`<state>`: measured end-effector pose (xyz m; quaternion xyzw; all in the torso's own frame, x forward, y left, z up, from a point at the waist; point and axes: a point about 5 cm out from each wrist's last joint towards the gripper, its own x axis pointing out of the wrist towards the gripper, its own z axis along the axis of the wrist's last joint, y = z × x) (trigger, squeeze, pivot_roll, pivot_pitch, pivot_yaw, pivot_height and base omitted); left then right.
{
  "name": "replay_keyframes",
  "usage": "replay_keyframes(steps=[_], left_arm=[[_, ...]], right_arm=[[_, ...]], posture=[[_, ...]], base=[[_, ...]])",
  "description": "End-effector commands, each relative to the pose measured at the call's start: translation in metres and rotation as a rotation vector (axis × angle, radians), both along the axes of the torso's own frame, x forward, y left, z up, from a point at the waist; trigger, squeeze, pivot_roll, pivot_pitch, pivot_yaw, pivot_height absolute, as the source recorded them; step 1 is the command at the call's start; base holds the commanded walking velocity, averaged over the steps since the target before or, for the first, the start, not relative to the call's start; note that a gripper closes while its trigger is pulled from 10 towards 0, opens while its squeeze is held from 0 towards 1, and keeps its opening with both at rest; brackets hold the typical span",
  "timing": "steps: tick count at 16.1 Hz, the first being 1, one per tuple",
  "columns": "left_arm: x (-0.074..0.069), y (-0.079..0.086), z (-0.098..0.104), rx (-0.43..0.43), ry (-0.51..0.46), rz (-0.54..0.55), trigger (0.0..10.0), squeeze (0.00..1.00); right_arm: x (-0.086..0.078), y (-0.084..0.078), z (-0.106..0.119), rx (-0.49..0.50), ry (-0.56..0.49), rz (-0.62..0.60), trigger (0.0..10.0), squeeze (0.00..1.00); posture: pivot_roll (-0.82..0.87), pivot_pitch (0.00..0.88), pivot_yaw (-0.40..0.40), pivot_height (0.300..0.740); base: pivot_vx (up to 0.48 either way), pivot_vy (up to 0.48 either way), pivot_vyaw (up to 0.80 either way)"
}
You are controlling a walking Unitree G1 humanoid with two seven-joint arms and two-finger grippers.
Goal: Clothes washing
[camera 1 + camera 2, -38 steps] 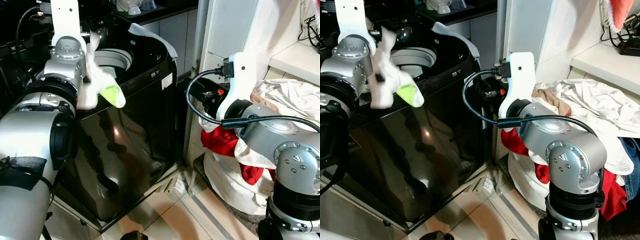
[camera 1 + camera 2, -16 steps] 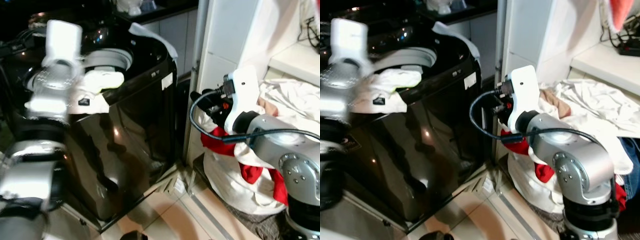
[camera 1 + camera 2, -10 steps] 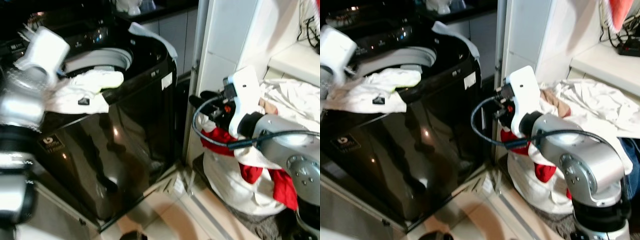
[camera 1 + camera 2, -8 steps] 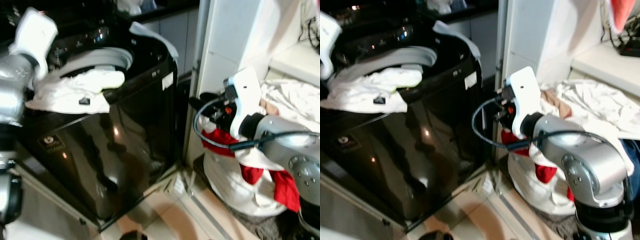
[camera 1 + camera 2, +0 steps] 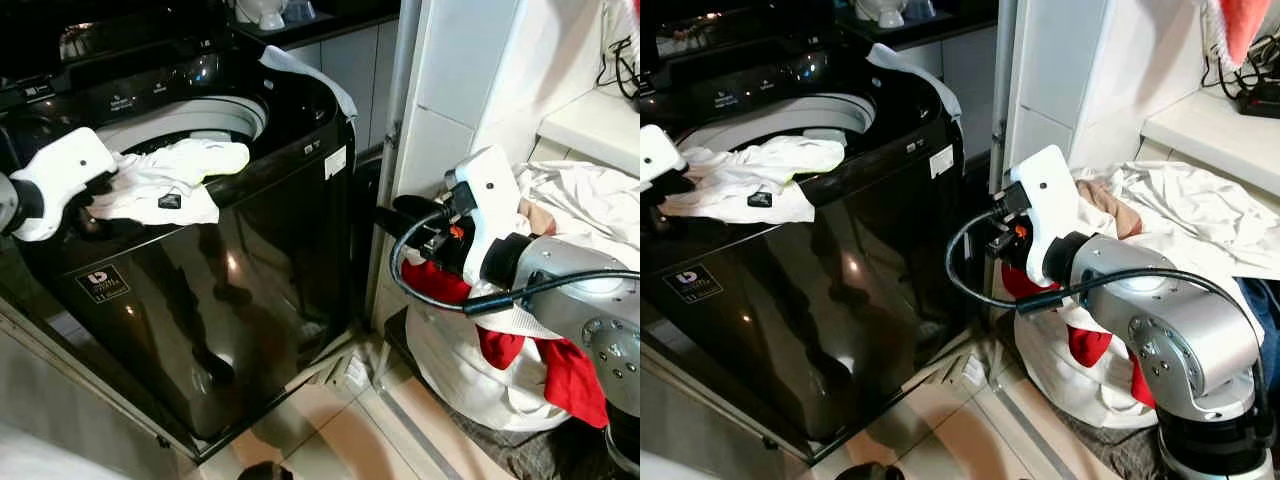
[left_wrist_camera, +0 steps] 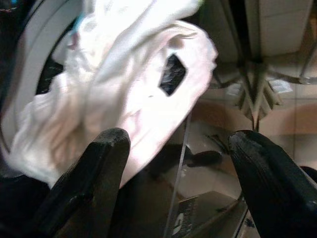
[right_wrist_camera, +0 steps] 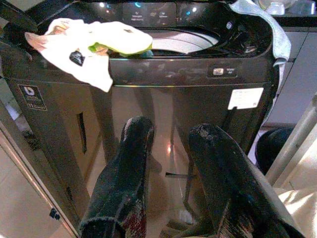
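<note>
Hovering at the front left corner of the glossy black top-loading washing machine (image 5: 250, 290), the left gripper (image 6: 173, 148) has its two long black fingers spread wide with nothing between them. Just ahead of those fingers lies the white garment with a yellow-green patch and a small black label (image 5: 165, 180). It is draped over the machine's front rim, part of it inside the pale grey drum opening (image 5: 190, 118) and part hanging down the dark front panel. Its long axis runs along the rim, from the left gripper toward the yellow-green end further right. The garment is not yet fully in the drum, so my judgement is that the next move is a push or a re-grasp inward, away from the front edge. The left arm is plainly the nearer one for that.

Further right, past the white tiled wall corner (image 5: 440, 90), the right gripper (image 7: 171, 173) points toward the machine's front panel, well apart from the garment. Its fingers stand a little parted and hold nothing. Behind that arm sits the heap of white and red laundry in a white bag (image 5: 500, 350).
</note>
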<state>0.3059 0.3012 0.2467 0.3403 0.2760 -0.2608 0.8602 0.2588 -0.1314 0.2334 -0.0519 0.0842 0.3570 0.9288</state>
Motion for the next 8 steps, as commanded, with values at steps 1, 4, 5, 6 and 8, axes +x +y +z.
replay_keyframes(steps=[1, 4, 5, 6, 8], left_arm=[[0.002, -0.006, -0.002, 0.025, 0.022, -0.023, 10.0, 0.0], [0.018, -0.018, -0.023, 0.073, 0.025, 0.017, 10.0, 0.0], [0.029, -0.021, -0.029, 0.097, -0.01, 0.082, 10.0, 0.0], [0.033, -0.021, -0.03, 0.105, -0.038, 0.121, 10.0, 0.0], [0.05, -0.021, -0.033, 0.105, -0.118, 0.238, 10.0, 0.0]], right_arm=[[-0.005, 0.004, 0.002, -0.005, -0.024, 0.033, 10.0, 0.0], [-0.006, 0.008, 0.001, -0.01, -0.019, 0.058, 10.0, 0.0], [-0.007, 0.01, 0.0, -0.012, -0.019, 0.064, 10.0, 0.0], [-0.007, 0.01, 0.0, -0.012, -0.019, 0.064, 10.0, 0.0], [-0.008, 0.01, 0.0, -0.012, -0.02, 0.06, 10.0, 0.0]], posture=[[-0.03, 0.0, 0.065, 0.74], [-0.04, 0.0, 0.068, 0.74], [-0.04, 0.0, 0.071, 0.74], [-0.04, 0.0, 0.073, 0.74], [-0.05, 0.0, 0.076, 0.74]], base=[[0.0, 0.0, 0.0], [0.0, 0.0, 0.0], [0.0, 0.0, 0.0], [0.0, 0.0, 0.0], [0.0, 0.0, 0.0]])
